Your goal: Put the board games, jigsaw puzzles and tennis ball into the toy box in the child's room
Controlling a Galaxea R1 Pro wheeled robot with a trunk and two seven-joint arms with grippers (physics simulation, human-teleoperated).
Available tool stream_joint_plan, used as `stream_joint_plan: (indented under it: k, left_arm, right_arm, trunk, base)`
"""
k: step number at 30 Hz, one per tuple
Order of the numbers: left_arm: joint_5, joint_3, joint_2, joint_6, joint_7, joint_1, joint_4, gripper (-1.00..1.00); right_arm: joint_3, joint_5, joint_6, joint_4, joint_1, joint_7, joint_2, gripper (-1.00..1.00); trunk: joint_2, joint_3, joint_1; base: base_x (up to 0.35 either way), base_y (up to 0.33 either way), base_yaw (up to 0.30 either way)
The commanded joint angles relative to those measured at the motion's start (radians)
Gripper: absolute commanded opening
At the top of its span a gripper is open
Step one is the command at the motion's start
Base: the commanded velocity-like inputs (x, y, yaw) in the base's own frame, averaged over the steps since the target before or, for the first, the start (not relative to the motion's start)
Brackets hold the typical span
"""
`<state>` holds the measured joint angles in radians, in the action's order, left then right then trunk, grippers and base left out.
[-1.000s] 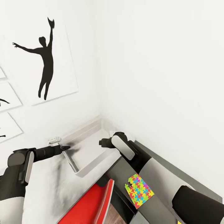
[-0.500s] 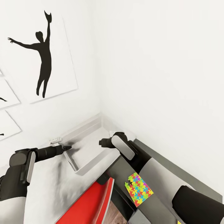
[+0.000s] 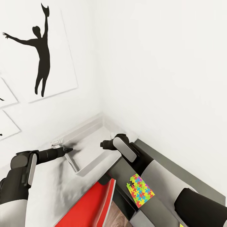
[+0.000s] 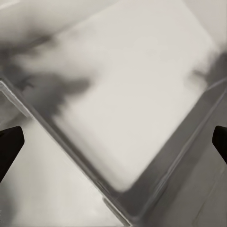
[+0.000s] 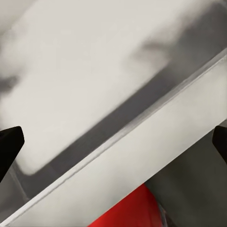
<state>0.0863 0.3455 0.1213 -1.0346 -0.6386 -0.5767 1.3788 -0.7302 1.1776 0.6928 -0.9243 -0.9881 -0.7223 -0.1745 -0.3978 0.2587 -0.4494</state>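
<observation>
The toy box (image 3: 91, 148) sits on the table (image 3: 53, 189) in the wall corner, nothing in it. The left gripper (image 3: 68, 149) hangs over the box's near-left rim, the right gripper (image 3: 102, 144) over its right rim; both have fingers spread wide. A jigsaw (image 3: 140, 190) lies on the table right of the box, beside the red chair (image 3: 91, 205).

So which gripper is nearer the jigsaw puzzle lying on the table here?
Right. The right gripper hangs over the toy box's near-right wall, closer to the jigsaw puzzle on the table. The left gripper sits at the box's far-left end.
</observation>
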Motion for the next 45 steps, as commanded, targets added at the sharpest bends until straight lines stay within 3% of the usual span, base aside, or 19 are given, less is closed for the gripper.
stream_joint_plan:
  k: [1, 9, 17, 45]
  left_arm:
    - [0.010, 0.003, 0.000, -0.005, -0.009, -0.001, 0.001, 1.00]
    - [0.015, 0.022, 0.004, -0.005, -0.001, -0.002, -0.001, 1.00]
    - [0.013, 0.042, 0.003, -0.001, 0.056, -0.002, -0.002, 1.00]
    - [0.005, 0.042, -0.001, 0.001, 0.075, -0.002, -0.003, 1.00]
  right_arm:
    - [-0.001, 0.008, 0.001, -0.001, -0.001, -0.009, 0.000, 1.00]
    - [-0.001, 0.008, 0.001, -0.001, -0.001, -0.009, 0.000, 1.00]
    - [-0.001, 0.008, 0.001, -0.002, -0.001, -0.009, 0.000, 1.00]
    - [-0.001, 0.008, 0.001, -0.005, -0.001, -0.009, 0.000, 1.00]
  trunk:
    - [-0.002, 0.004, -0.001]
    - [-0.002, 0.017, -0.001]
    - [-0.002, 0.030, -0.001]
    - [-0.002, 0.075, -0.001]
  base:
    - [0.000, 0.000, 0.000]
    - [0.000, 0.000, 0.000]
    - [0.000, 0.000, 0.000]
    - [0.000, 0.000, 0.000]
